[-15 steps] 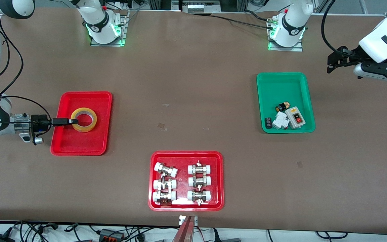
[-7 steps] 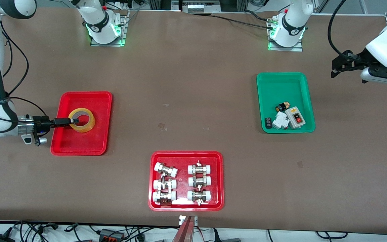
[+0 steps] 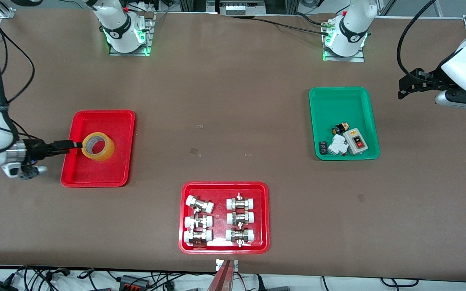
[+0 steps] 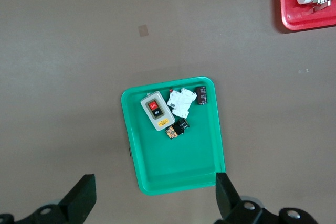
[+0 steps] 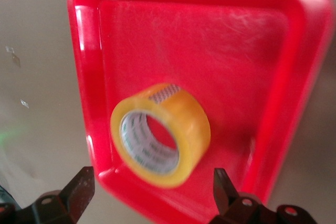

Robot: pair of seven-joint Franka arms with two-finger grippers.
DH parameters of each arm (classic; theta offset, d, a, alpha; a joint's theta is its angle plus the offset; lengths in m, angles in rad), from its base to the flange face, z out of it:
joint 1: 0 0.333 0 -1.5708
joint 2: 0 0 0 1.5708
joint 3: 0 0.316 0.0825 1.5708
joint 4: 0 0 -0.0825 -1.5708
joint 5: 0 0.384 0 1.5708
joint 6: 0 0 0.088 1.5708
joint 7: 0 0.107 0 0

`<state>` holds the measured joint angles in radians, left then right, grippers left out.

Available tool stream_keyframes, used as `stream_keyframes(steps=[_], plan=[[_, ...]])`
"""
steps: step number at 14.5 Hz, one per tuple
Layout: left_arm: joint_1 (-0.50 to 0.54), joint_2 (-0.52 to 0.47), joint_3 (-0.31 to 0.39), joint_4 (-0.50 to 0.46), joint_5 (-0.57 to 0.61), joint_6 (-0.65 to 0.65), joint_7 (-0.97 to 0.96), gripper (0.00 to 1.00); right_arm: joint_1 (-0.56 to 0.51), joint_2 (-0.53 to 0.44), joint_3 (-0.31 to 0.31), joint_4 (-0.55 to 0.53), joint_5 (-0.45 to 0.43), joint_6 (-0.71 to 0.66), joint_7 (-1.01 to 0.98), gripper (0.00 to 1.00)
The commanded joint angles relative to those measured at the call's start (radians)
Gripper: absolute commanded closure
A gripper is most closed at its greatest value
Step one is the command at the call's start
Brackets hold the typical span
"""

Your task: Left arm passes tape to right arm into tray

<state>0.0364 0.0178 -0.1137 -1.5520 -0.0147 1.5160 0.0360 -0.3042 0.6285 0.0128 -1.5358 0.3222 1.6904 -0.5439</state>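
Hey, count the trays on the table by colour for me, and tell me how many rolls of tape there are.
Red trays: 2, the tray with the tape in it and the fittings tray
Green trays: 1, the green tray
Tape rolls: 1, the tape
Total: 4

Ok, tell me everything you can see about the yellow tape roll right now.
The tape is a wide roll of translucent yellow packing tape with a large round hole and a pale printed core. It sits in the plain red tray, lying flat, its hole facing up. The right gripper's fingers are open and apart from the roll; nothing holds it.
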Motion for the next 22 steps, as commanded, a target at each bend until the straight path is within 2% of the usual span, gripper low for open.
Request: stream_keyframes(steps=[1,5,8,12,14,17,18,20,22], plan=[[0.0,0.019,-0.006,0.039,0.009,-0.027,-0.018,0.0,0.042,-0.107,0.009,0.044,-0.103,-0.086,0.213,0.0],[-0.001,0.019,-0.008,0.039,0.009,-0.03,-0.016,0.0,0.186,-0.145,0.001,0.251,-0.27,-0.234,0.382,0.0],[-0.001,0.019,-0.008,0.039,0.009,-0.031,-0.015,0.0,0.235,-0.147,0.003,0.377,-0.279,-0.356,0.517,0.0],[-0.001,0.019,-0.008,0.039,0.009,-0.04,-0.013,0.0,0.234,-0.148,-0.002,0.482,-0.278,-0.325,0.518,0.0],[0.0,0.019,-0.008,0.039,0.009,-0.043,-0.01,0.0,0.231,-0.15,-0.002,0.482,-0.279,-0.305,0.533,0.0],[0.0,0.019,-0.009,0.041,0.007,-0.046,-0.005,0.0,0.24,-0.165,-0.011,0.474,-0.278,-0.201,0.522,0.0],[0.0,0.019,-0.009,0.041,0.007,-0.046,-0.005,0.0,0.253,-0.191,-0.016,0.436,-0.284,-0.157,0.533,0.0],[-0.001,0.019,-0.009,0.041,0.007,-0.046,-0.007,0.0,0.27,-0.301,-0.02,0.253,-0.304,-0.028,0.53,0.0],[-0.001,0.019,-0.009,0.041,0.007,-0.046,-0.007,0.0,0.263,-0.366,-0.022,0.16,-0.307,0.006,0.524,0.0]])
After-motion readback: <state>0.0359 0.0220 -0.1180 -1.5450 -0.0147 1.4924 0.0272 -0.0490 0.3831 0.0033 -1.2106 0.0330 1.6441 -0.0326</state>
